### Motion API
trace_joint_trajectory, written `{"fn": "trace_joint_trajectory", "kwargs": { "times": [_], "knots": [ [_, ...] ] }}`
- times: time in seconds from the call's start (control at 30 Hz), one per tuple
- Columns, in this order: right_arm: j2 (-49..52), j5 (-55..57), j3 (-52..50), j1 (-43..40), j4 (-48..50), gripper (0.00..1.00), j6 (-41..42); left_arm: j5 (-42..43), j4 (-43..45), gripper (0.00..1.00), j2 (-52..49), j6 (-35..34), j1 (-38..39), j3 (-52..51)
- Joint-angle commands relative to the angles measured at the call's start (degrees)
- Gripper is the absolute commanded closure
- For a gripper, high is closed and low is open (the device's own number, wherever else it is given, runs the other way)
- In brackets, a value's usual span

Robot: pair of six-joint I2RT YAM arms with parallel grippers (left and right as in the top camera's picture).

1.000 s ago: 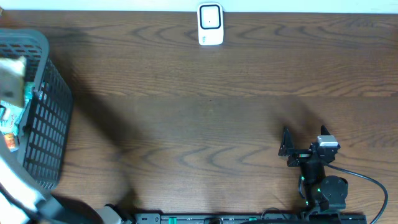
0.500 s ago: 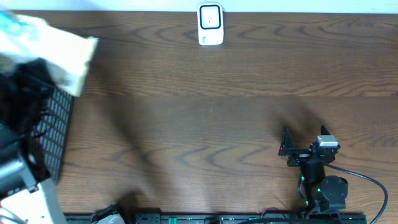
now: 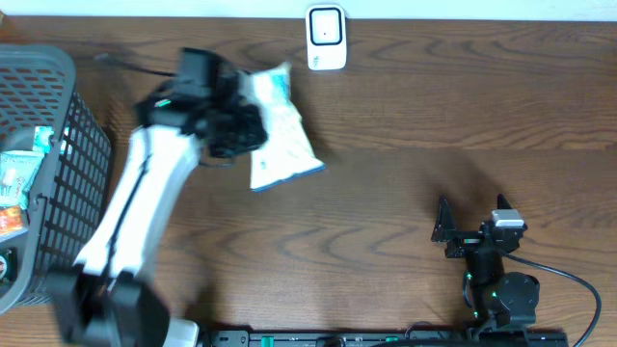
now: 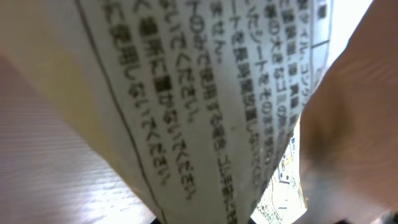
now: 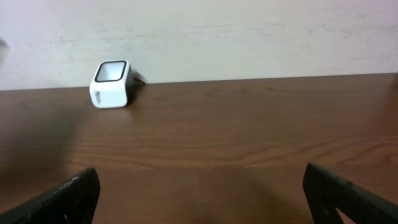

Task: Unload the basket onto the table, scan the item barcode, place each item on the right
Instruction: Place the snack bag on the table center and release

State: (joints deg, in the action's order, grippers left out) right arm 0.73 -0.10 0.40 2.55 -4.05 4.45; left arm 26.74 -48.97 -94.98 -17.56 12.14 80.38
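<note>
Pincer work starts at the near edge: the right pincer [image 3: 471, 220] sits low by its base with its jaws spread wide and nothing between them, well apart from the action. Its own camera looks across bare bench [image 3: 405, 183] to the far edge.

Further out, left of centre, the left pincer [image 3: 236, 120] is clamped tight on a white and blue packet [image 3: 281, 140], which is held above the bench, clear of the wood. Well off to the left stands the basket [image 3: 58, 63], with other goods inside. At the far edge, just beyond the packet's top corner, sits the scanner [image 3: 326, 39], a small white unit whose dark window tilts up and toward the near side.

My reading is that the carry step is in hand: the packet is out of the basket and close to the scanner, but not yet presented.

The packet's long axis runs roughly near to far, leaning a little to the right at its near end, where it fans out wider. Its narrower end points toward the scanner. A face dense with printed text fills the left wrist view, so that side looks back at the wrist. No barcode shows in any view, and blur hides fine detail.

The next move likely calls for a short reach farther out and rightward, then a turn of the wrist so that whichever face bears the code meets the window squarely.
</note>
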Motion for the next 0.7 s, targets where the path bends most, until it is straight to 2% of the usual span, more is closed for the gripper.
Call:
{"fn": "trace_joint_trajectory", "kwargs": {
  "times": [0.0,0.17,0.37,0.43,0.57,0.6,0.63,0.67],
  "knots": [
    [-0.20,-0.07,-0.09,0.55,-0.24,0.01,-0.68,0.48,1.57,0.93,-7.91,-0.68,3.61,0.46],
    [-0.20,-0.07,-0.09,0.55,-0.24,0.01,-0.68,1.36,6.25,0.93,-16.48,-4.39,7.78,0.46],
    [-0.20,-0.09,-0.09,0.55,-0.24,0.01,-0.68,1.25,9.51,0.93,-17.57,-5.33,13.44,0.46],
    [-0.20,-0.07,-0.09,0.55,-0.24,0.01,-0.68,0.87,11.96,0.92,-17.57,-10.16,15.78,0.46],
    [-0.20,-0.09,-0.09,0.55,-0.24,0.01,-0.68,0.87,16.04,0.92,-17.57,-14.56,18.23,0.46],
    [-0.20,-0.07,-0.09,0.55,-0.24,0.01,-0.68,0.87,17.44,0.73,-17.57,-14.73,18.88,0.46],
    [-0.20,-0.07,-0.09,0.55,-0.24,0.01,-0.68,0.90,18.64,0.23,-17.57,-14.73,19.12,0.46],
    [-0.20,-0.09,-0.09,0.55,-0.24,0.01,-0.68,0.92,19.15,0.16,-17.55,-14.73,19.10,0.48]
  ]
}}
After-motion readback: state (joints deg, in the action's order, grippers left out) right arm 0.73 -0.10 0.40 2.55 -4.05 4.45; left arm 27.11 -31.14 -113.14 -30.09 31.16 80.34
